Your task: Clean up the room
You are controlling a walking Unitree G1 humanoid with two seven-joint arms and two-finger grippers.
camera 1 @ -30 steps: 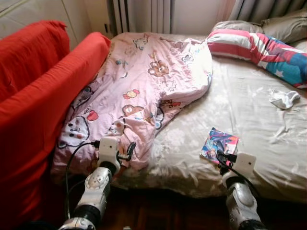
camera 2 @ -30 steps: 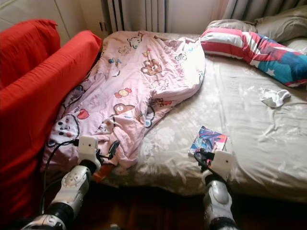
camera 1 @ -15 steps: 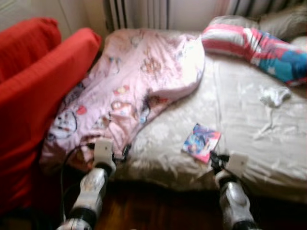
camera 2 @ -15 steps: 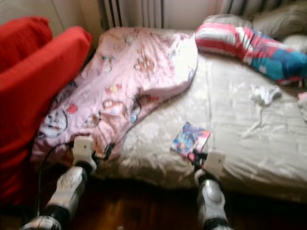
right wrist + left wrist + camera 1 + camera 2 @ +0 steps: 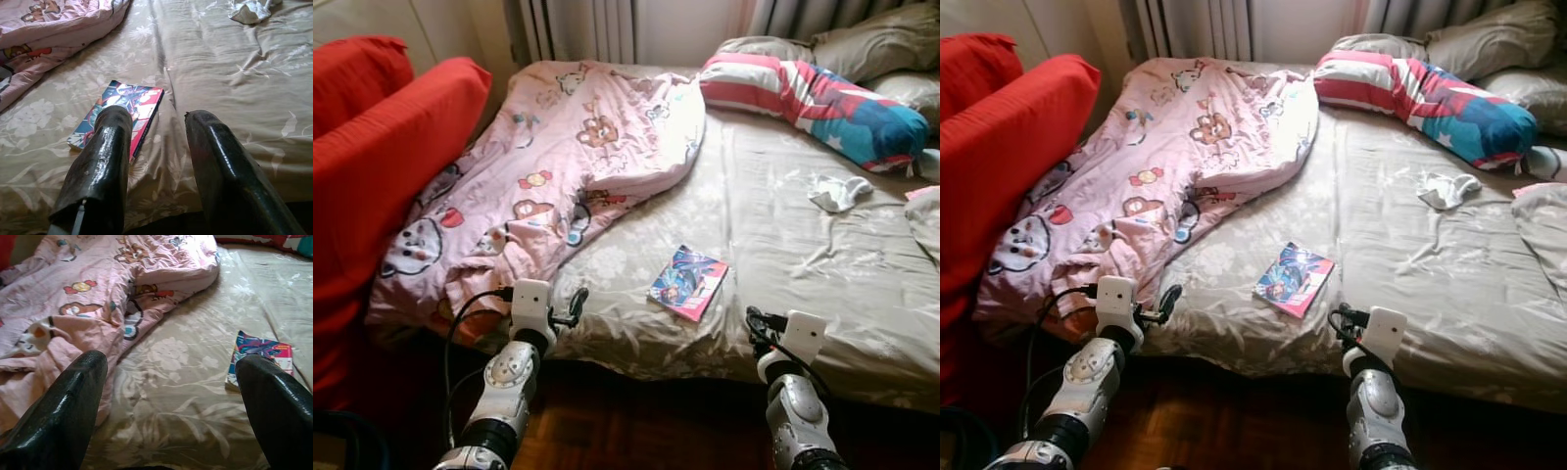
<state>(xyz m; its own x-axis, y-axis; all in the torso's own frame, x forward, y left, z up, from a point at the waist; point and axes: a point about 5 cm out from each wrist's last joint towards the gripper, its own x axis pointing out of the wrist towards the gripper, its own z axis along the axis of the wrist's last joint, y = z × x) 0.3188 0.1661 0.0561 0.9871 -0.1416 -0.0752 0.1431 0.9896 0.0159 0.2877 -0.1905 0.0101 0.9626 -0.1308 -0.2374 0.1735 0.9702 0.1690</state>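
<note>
Left eye view: a book [image 5: 687,282] lies flat on the beige bed [image 5: 803,255] just below frame centre, near the front edge. The right gripper [image 5: 756,324] hovers at the lower right, just off that edge, with the book up and to its left, apart from it. The left gripper [image 5: 570,305] sits at lower left beside the hem of a pink quilt [image 5: 558,166] spread over the upper left of the bed. A red sofa [image 5: 382,166] fills the far left; a striped pillow [image 5: 822,98] lies upper right, a white sock [image 5: 837,191] below it.

Right eye view: same scene, with the book [image 5: 1293,278] at centre and the right gripper [image 5: 1344,320] below and right of it.

Left wrist view: the two fingers [image 5: 63,411] stand wide apart, nothing between them but sheet; the book [image 5: 259,357] lies at the right edge, the quilt [image 5: 98,284] at upper left.

Right wrist view: the fingers [image 5: 105,166] are parted and empty; the book [image 5: 122,115] lies left of centre, partly behind the one finger's tip. The sock [image 5: 249,10] is at top right.
</note>
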